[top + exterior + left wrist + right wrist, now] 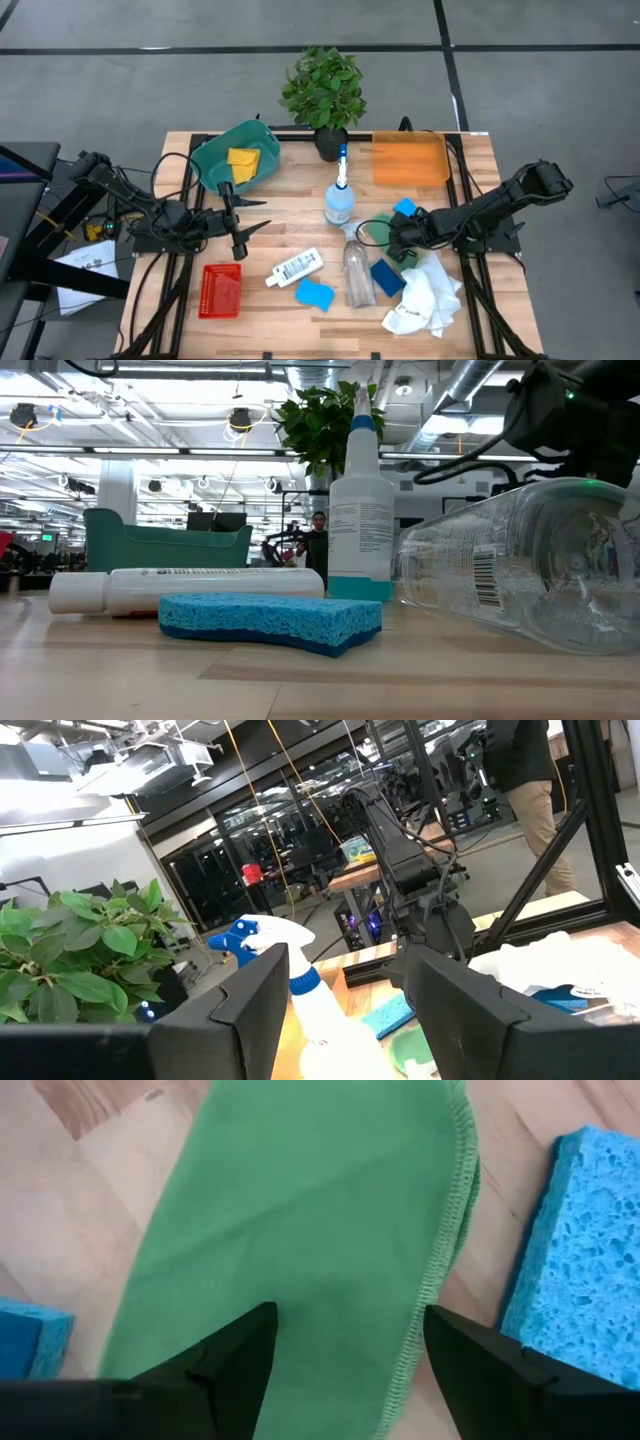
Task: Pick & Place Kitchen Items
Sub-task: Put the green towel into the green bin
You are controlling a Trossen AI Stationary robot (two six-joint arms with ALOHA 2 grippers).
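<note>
Where jaws hover, green cloth (300, 1210), stitched hem

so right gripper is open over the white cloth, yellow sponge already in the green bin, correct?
Not the white cloth. The right wrist view shows the open right gripper over a green cloth. The yellow sponge is in the green bin, as you said.

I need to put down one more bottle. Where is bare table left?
Bare wood lies between the green bin and orange tray, and along the near edge right of the red basket. Around the lying bottle and white cloth it is crowded.
</note>
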